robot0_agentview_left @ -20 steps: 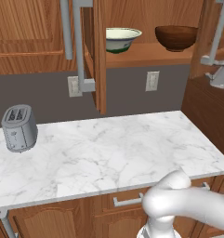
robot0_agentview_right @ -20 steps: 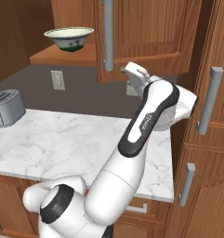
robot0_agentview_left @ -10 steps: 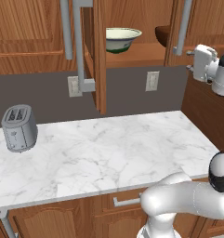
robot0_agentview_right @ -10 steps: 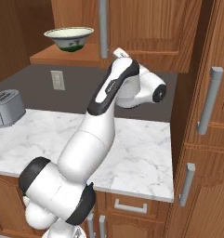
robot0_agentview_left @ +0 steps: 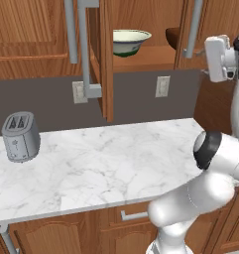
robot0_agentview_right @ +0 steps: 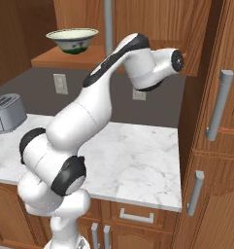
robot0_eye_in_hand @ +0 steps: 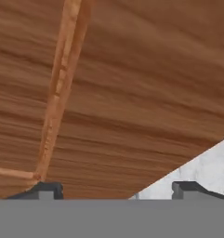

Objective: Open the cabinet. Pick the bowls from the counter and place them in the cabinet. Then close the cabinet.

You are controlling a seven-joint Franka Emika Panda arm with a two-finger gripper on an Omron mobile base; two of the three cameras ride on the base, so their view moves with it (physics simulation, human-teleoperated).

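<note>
The reddish-brown wooden wall cabinet stands with doors ajar, its shelf carrying an upright pale cream, green-sided bowl and a partly hidden dark brown bowl, above the white marble counter.

The right cabinet door has swung partly shut, now covering the brown bowl.

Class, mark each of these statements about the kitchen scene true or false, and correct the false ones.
1. The cream bowl sits on the cabinet shelf. True.
2. The toaster stands on the marble counter. True.
3. The dark brown bowl is on the counter. False: it is up in the cabinet.
4. The cabinet's left door is shut. False: it stands swung open.
5. The claw holds a bowl. False: its fingers stand apart with nothing between them.
</note>
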